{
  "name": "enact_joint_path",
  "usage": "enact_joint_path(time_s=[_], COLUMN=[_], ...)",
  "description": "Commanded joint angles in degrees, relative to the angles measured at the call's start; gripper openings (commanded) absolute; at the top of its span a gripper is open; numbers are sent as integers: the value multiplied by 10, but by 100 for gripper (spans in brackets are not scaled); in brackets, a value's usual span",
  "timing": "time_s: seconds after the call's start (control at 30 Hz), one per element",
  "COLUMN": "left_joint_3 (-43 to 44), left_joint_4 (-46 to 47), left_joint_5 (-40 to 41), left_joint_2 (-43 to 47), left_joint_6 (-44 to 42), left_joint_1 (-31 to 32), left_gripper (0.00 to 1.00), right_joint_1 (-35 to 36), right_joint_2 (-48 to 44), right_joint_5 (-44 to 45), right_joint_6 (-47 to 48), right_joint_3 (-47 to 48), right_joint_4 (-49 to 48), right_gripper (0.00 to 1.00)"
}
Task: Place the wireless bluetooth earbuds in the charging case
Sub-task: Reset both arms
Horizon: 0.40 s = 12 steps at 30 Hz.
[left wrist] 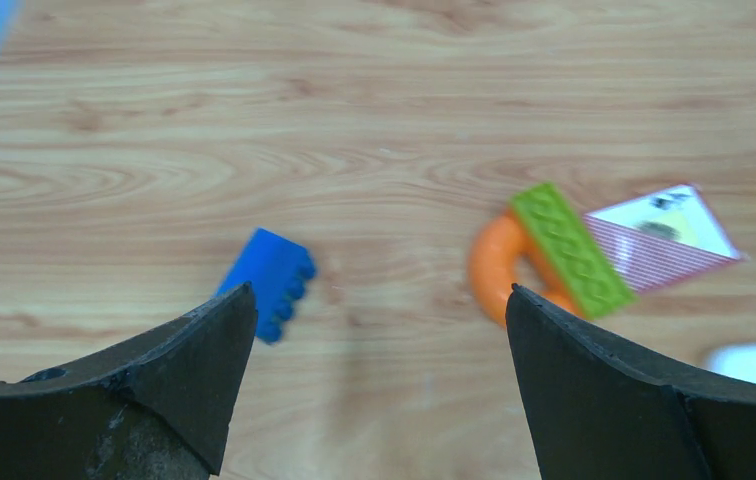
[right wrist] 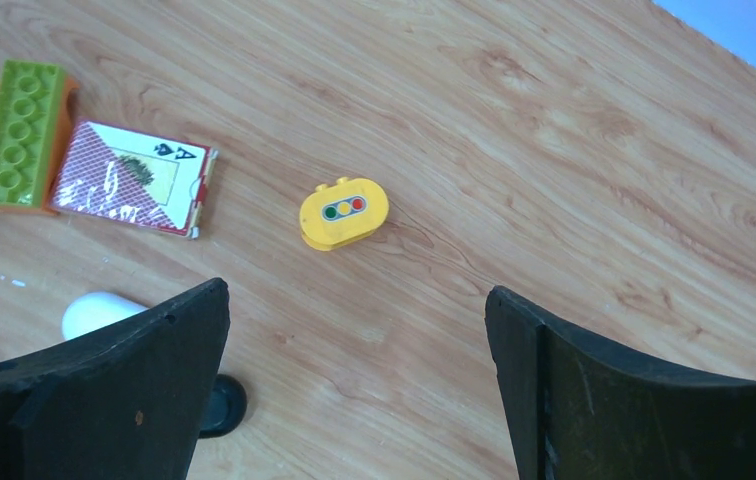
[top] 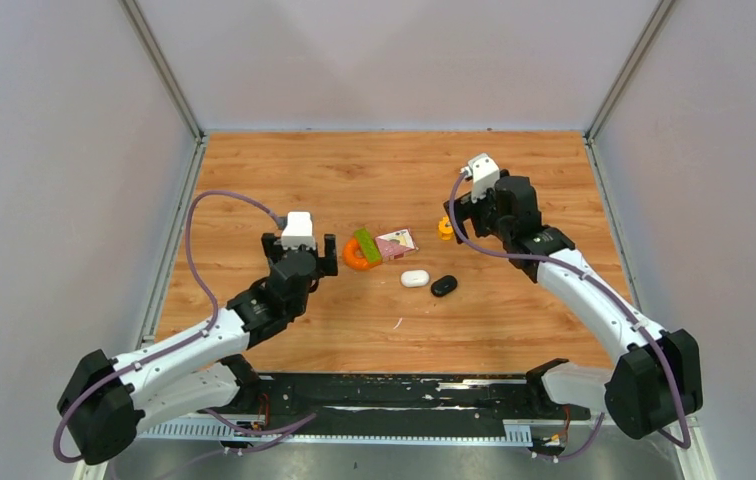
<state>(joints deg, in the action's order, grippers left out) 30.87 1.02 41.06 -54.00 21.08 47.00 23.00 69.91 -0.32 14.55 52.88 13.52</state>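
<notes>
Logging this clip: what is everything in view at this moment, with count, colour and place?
white case: 1, white, mid-table
black case: 1, black, just right of the white case
earbuds: none that I can make out
orange ring: 1, orange, left of the cases
green brick: 1, green, lying across the ring
playing card: 1, red and white, ace of spades, right of the green brick
yellow brick: 1, yellow with three coloured dots, right of the card
blue brick: 1, blue, below the left tool, seen only in the left wrist view
table: 1, wood
left tool: 1, black, open, left of the ring
right tool: 1, black, open, above the yellow brick
</notes>
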Motion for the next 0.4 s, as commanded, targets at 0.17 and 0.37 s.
enact_joint_path(time_s=[0.17, 0.37], left_joint_3=[-34, -94], left_joint_4=[196, 251], left_joint_5=[126, -27], left_joint_2=[24, -34], left_joint_6=[-198, -153], left_joint_1=[-24, -24], left_gripper=[100, 100], right_joint_1=[-21, -35], right_joint_2=[-49, -63], right_joint_5=[83, 76], right_joint_6=[-94, -98], right_joint_3=[-12, -30], right_joint_4=[-74, -103], right_gripper=[100, 100])
